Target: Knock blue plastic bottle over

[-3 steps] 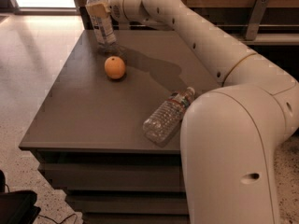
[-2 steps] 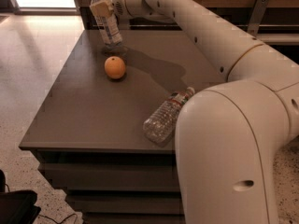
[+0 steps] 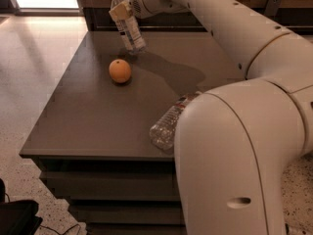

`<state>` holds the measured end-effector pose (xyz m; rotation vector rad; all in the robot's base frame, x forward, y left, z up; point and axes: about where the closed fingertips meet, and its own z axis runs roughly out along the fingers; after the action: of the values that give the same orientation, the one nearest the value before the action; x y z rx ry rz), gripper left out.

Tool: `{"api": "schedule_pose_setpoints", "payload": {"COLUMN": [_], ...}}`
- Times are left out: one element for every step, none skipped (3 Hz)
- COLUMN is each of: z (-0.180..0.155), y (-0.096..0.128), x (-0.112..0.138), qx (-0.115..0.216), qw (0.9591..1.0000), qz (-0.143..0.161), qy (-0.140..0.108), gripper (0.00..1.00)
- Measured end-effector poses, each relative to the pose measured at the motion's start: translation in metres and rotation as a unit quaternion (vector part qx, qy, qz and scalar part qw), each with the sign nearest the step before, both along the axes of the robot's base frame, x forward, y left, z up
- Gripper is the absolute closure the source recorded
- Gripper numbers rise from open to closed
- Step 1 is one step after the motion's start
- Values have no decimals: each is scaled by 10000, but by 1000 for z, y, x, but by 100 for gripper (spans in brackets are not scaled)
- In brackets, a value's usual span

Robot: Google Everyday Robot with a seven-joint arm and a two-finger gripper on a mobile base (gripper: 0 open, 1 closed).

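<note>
The blue plastic bottle [image 3: 128, 24], with a white cap and a wide pale label, stands at the far side of the dark table [image 3: 88, 116] and leans to the left at its top. My gripper [image 3: 122, 10] is at the bottle's upper part, touching it near the neck. My white arm reaches in from the right, across the table.
An orange [image 3: 120, 71] sits on the table just in front of the bottle. A clear ribbed bottle [image 3: 168, 124] lies on its side near the table's front right edge, partly behind my arm. A dark bench runs behind the table.
My gripper has moved right and slightly forward at the bottle's top. The bottle has tilted further, its cap leaning left.
</note>
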<state>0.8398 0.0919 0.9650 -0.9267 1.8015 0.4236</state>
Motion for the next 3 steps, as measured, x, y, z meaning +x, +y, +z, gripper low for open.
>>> {"api": "schedule_pose_setpoints", "payload": {"z": [-2,4,6], "y": [-15,-31,-37], "x": [-1,-5,-7], "qx": [-273,-574,-833], "qw": [9995,9979,9959], "qz": [-82,-179,-134], "qy": [165,256,327], "gripper": [100,100,100]}}
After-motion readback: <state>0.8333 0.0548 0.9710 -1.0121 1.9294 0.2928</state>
